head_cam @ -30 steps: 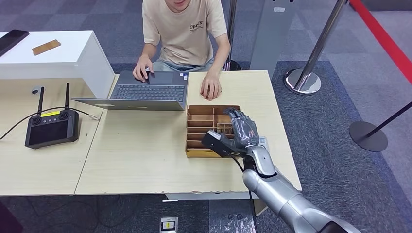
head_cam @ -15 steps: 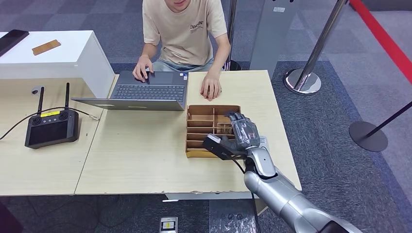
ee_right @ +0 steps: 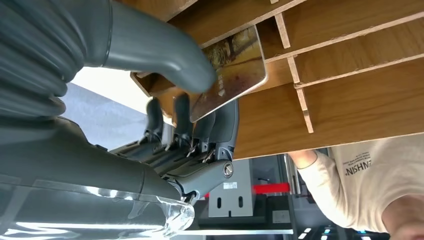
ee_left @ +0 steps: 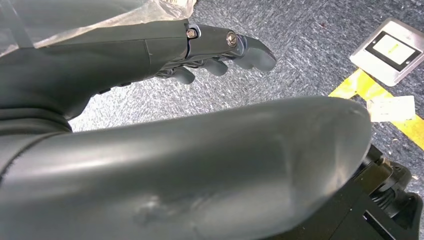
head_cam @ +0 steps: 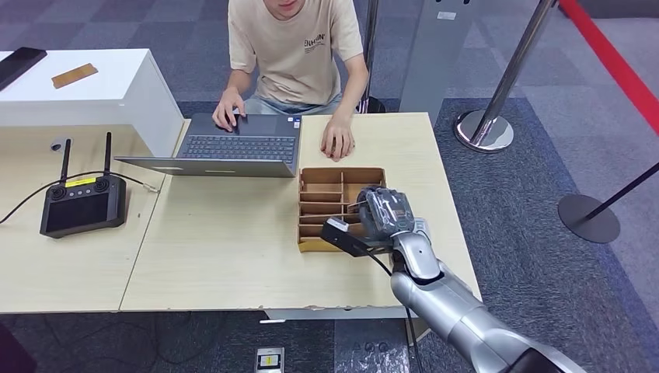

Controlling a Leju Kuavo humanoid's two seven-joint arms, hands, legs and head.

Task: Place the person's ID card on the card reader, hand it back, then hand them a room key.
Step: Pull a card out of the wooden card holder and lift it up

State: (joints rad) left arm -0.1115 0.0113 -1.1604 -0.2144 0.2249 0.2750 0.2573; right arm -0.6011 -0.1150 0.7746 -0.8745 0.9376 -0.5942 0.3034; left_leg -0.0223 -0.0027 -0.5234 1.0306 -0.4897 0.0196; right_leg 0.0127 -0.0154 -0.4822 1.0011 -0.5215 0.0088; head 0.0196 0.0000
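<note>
My right hand (head_cam: 385, 212) hovers over the near right part of a wooden compartment box (head_cam: 322, 189). In the right wrist view its thumb and fingers (ee_right: 187, 122) pinch a brown-gold card (ee_right: 236, 64) just above the box's dividers (ee_right: 350, 55). A small white device (head_cam: 420, 228) lies on the table just right of the hand, partly hidden by it. The person (head_cam: 295, 47) sits across the table, one hand on the laptop (head_cam: 225, 146), the other hand (head_cam: 337, 144) resting on the table beyond the box. My left hand (ee_left: 210, 47) hangs over the carpet holding nothing.
A black remote controller (head_cam: 81, 203) with antennas sits on the left table. A white counter (head_cam: 116, 93) stands at the back left. Stanchion posts (head_cam: 486, 128) and bases stand on the carpet to the right. Bare tabletop (head_cam: 225, 249) lies left of the box.
My right hand has stayed in place over the box and its fingers have curled in tighter. The person has not moved.
</note>
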